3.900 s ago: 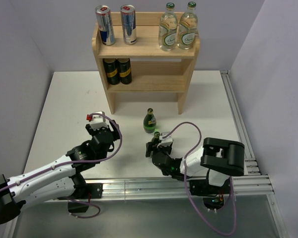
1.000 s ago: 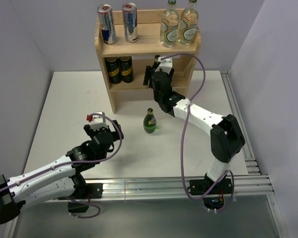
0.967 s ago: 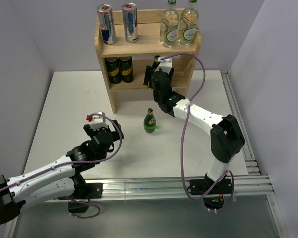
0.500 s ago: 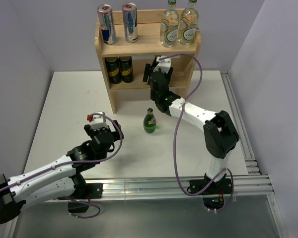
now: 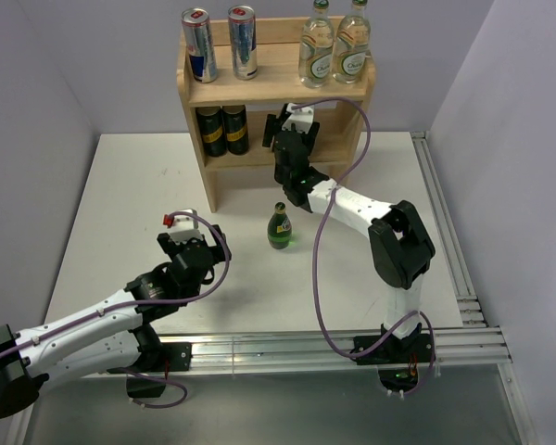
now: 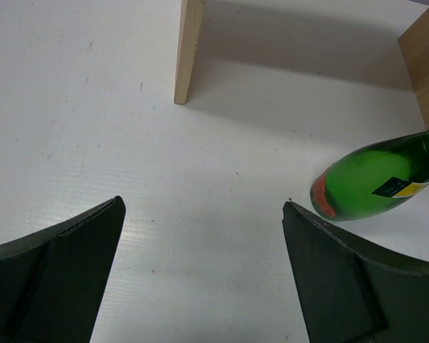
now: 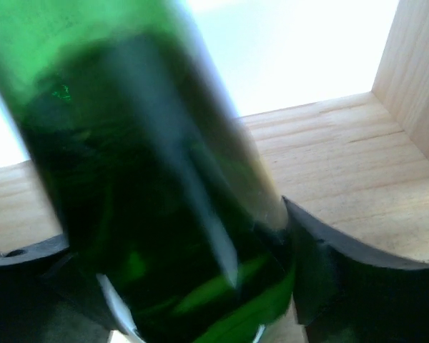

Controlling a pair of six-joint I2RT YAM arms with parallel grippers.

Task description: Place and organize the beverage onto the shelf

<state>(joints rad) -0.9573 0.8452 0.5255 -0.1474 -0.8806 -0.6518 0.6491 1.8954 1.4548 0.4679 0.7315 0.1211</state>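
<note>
Two cans (image 5: 196,44): top tier of the shelf (image 5: 276,94), up and left of the right jaws; two clear bottles (image 5: 334,54) stand above those jaws.
Right jaws: clamped on a green bottle (image 7: 150,214), inside the lower tier, close over its board (image 7: 343,164).
Dark cans (image 5: 221,131): same tier, left of the right jaws.
Left jaws: spread wide, empty, low over the counter (image 5: 130,185).
Bottle on counter: second green bottle (image 5: 279,227), upright, ahead and right of the left jaws.
Step in hand: probably setting the held bottle down.
Technique: keep the bottle upright, lower it until its base bears on the board, clear of the dark cans, then release.
</note>
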